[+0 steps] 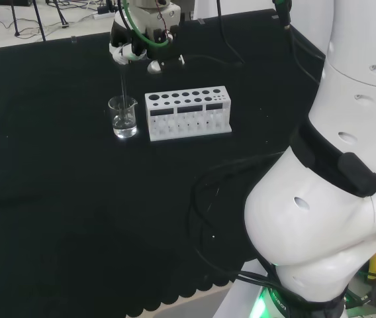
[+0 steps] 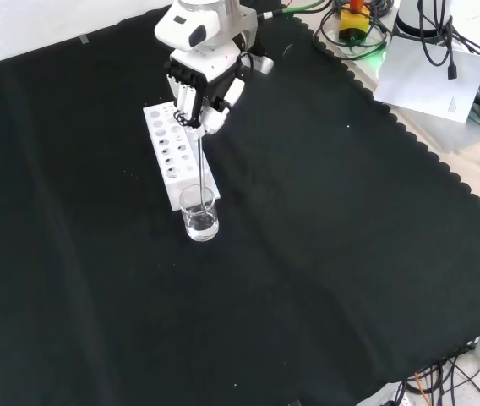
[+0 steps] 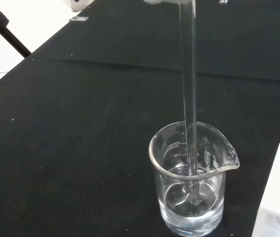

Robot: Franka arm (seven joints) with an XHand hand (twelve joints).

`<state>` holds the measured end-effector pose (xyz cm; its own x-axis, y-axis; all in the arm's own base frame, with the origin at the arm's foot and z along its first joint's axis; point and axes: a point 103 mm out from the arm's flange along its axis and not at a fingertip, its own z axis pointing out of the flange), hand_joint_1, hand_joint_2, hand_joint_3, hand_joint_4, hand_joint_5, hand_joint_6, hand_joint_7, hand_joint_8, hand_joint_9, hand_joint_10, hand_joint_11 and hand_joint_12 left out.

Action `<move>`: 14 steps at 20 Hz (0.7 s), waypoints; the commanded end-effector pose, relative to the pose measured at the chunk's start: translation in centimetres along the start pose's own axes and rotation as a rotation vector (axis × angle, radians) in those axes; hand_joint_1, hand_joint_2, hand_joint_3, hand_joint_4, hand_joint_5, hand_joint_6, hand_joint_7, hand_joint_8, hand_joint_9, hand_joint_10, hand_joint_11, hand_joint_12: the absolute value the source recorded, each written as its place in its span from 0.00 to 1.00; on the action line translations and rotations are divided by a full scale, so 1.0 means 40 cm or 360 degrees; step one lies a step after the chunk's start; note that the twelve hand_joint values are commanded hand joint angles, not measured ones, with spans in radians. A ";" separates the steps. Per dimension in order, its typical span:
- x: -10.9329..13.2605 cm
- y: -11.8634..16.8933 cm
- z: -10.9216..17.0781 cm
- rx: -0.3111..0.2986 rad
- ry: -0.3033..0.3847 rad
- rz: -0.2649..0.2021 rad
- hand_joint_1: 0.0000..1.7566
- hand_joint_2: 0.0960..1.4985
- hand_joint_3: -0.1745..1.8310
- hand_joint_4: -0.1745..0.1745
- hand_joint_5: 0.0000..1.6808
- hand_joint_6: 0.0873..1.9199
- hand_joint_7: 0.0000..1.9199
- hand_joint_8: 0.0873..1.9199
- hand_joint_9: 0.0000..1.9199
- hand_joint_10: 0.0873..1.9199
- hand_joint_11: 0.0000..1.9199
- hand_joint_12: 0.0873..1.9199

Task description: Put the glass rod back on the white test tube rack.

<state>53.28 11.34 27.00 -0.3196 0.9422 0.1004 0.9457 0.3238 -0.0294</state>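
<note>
A clear glass rod (image 3: 188, 84) stands upright with its lower end inside a small glass beaker (image 3: 192, 183) that holds a little clear liquid. The hand (image 2: 199, 89) is above the beaker, its fingers curled round the rod's top. In the head view the hand (image 1: 130, 50) is over the beaker (image 1: 123, 117), with the rod (image 1: 123, 86) running down into it. The white test tube rack (image 1: 188, 112) stands just right of the beaker there. In the front view the rack (image 2: 177, 152) lies behind the beaker (image 2: 200, 213), and the rod (image 2: 201, 165) crosses in front of it.
Black cloth covers the bench (image 2: 324, 220). Its scalloped edge (image 2: 409, 135) runs along the right in the front view, with cables and papers (image 2: 434, 76) beyond it. The arm's white links (image 1: 333, 165) stand at the right of the head view.
</note>
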 end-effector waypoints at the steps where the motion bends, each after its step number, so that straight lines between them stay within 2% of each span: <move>1: -0.002 -0.001 -0.009 -0.0007 -0.0002 0.0008 0.75 0.71 0.00 0.00 0.71 0.18 0.65 0.43 0.83 0.42 0.85 0.31; 7: -0.003 0.001 -0.034 -0.0009 -0.0016 0.0025 0.75 0.71 0.00 0.00 0.71 0.18 0.65 0.43 0.83 0.42 0.85 0.31; 14: 0.006 -0.023 -0.151 -0.0081 0.0000 0.0024 0.75 0.71 0.00 0.00 0.71 0.18 0.65 0.43 0.83 0.42 0.85 0.31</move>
<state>53.35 11.12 29.79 -0.3062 0.9474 0.0928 0.9511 0.3086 -0.0125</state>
